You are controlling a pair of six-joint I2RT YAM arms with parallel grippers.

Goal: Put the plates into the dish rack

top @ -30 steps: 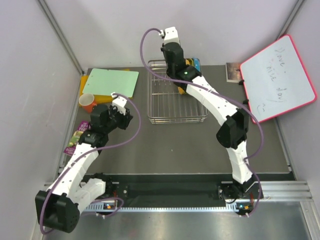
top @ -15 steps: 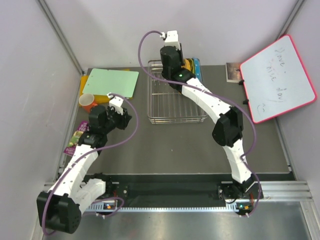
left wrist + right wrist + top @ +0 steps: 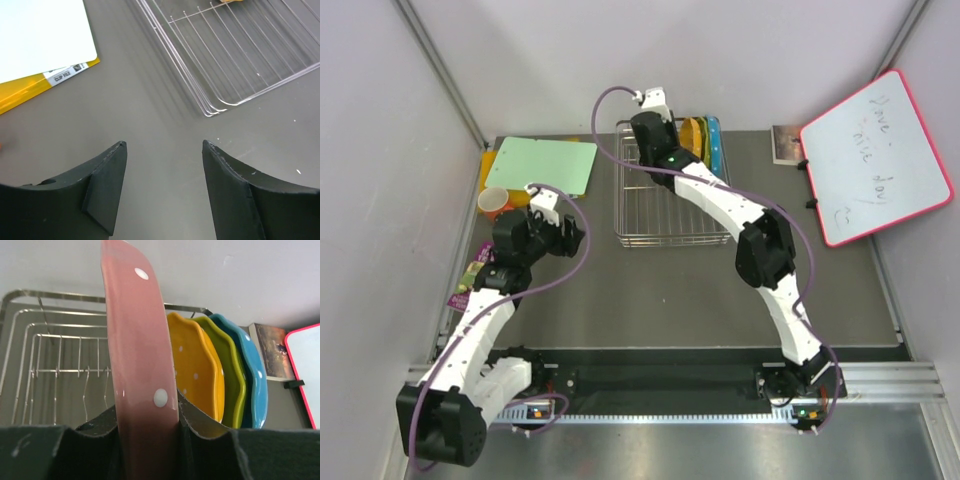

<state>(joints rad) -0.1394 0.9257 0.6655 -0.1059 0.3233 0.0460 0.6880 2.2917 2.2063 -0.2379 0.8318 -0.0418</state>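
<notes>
Two robot arms work from the 6 o'clock edge of a grey table [image 3: 650,290]. At about 9 o'clock, the left gripper [image 3: 164,145] hovers over bare tabletop, its jaws spread apart with nothing between them. Just beyond it, toward 1 o'clock in its wrist view, lies the near left corner of the dish rack [image 3: 670,200]. At 10 o'clock a green cutting board [image 3: 548,163] lies on a yellow clip file [image 3: 30,95], with an orange cup [image 3: 492,203] at the board's near left corner. Coloured packets [image 3: 475,275] sit at the table's left edge. The silver wire dish rack stands toward 12 o'clock, its near half bare. The right arm reaches over it to the far end. There the right gripper [image 3: 150,430] pinches the pink plate [image 3: 142,355] on edge between its dark fingers [image 3: 207,440], the plate upright and leaning slightly above the rack's dividers. At the pink plate's 3 o'clock side, three more plates stand on edge in the rack's far right corner. They are the orange plate [image 3: 197,370], then the yellow-green plate [image 3: 229,375], then the blue plate [image 3: 254,380]. Whether the pink plate touches the orange one cannot be told. At 2 o'clock, a pink-framed whiteboard [image 3: 875,155] leans against the right wall.
</notes>
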